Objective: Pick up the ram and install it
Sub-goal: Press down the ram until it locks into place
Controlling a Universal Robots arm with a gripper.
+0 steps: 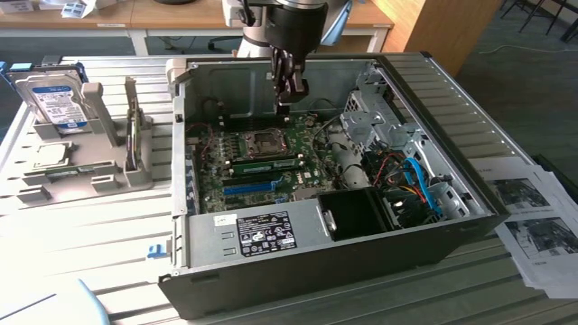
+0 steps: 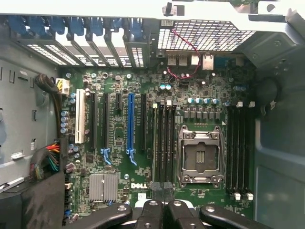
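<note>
The ram (image 1: 267,163) is a thin green stick standing on edge in a memory slot beside the empty CPU socket (image 1: 265,141) on the motherboard inside the open computer case. In the wrist view the ram (image 2: 155,143) shows as a narrow greenish line in the slots beside the CPU socket (image 2: 200,157). My gripper (image 1: 285,100) hangs inside the case, above the far part of the board and clear of the ram. Its black fingers (image 2: 151,212) are pressed together in the wrist view, and my gripper (image 2: 163,206) is shut with nothing between them.
The case walls (image 1: 470,142) ring the board, with a power supply (image 1: 262,233) and black fan box (image 1: 357,213) at the near end and a bright-blue slot (image 2: 130,124). A grey fixture (image 1: 81,169) with a hard drive (image 1: 56,101) stands at the exterior view's left, papers (image 1: 537,223) at its right.
</note>
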